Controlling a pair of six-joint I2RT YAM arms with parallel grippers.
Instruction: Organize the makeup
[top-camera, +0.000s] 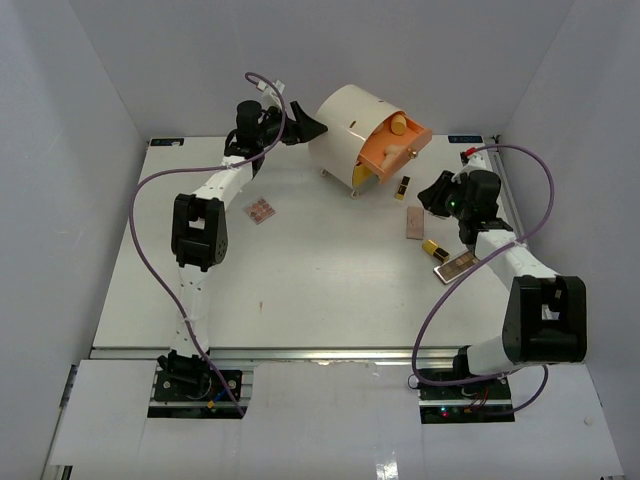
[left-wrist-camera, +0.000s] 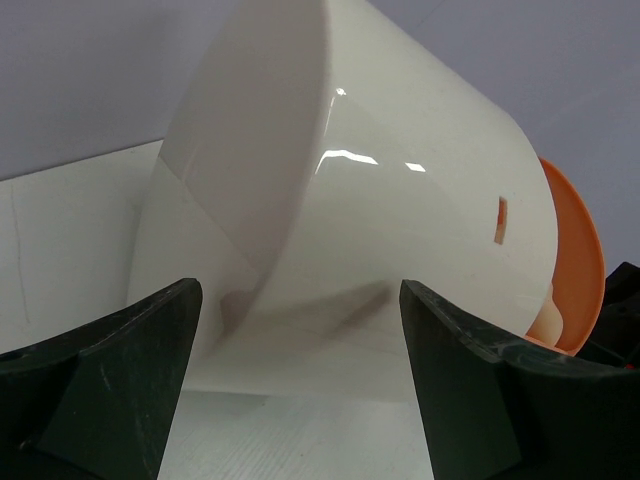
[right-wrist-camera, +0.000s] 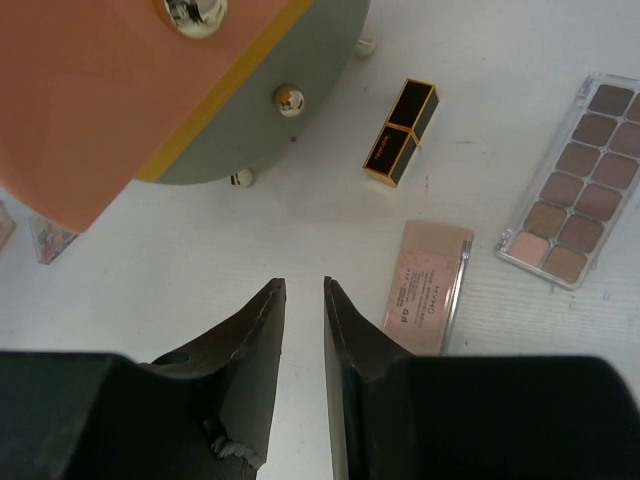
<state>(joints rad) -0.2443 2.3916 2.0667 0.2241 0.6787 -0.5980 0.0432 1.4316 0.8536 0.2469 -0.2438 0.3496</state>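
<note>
Where the right gripper (right-wrist-camera: 303, 284) hangs over the white table (right-wrist-camera: 150, 300), its two dark, matte fingers stand almost together. Only a narrow slit shows between them, with nothing in it. Just right of the tips, not touching them, lies a flat pink palette (right-wrist-camera: 428, 288), a glossy speckled rectangle with printed lettering. Above it in the wrist view, a square black lipstick tube (right-wrist-camera: 400, 132) edged in gold lies on its side. At the upper right, a clear-cased palette (right-wrist-camera: 575, 180) shows two rows of brown pans. A smooth orange drawer (right-wrist-camera: 100, 90) with a shiny metal knob fills the upper left.

In the overhead view a second lipstick (top-camera: 434, 248) lies at the right beside the arm. Another small palette (top-camera: 260, 211) lies left of centre, and a peach egg-shaped sponge (top-camera: 398, 124) sits in the open drawer. The left gripper (left-wrist-camera: 298, 288) stands wide and holds nothing, with the glossy cream round box (left-wrist-camera: 380, 200) close ahead of its fingers.
</note>
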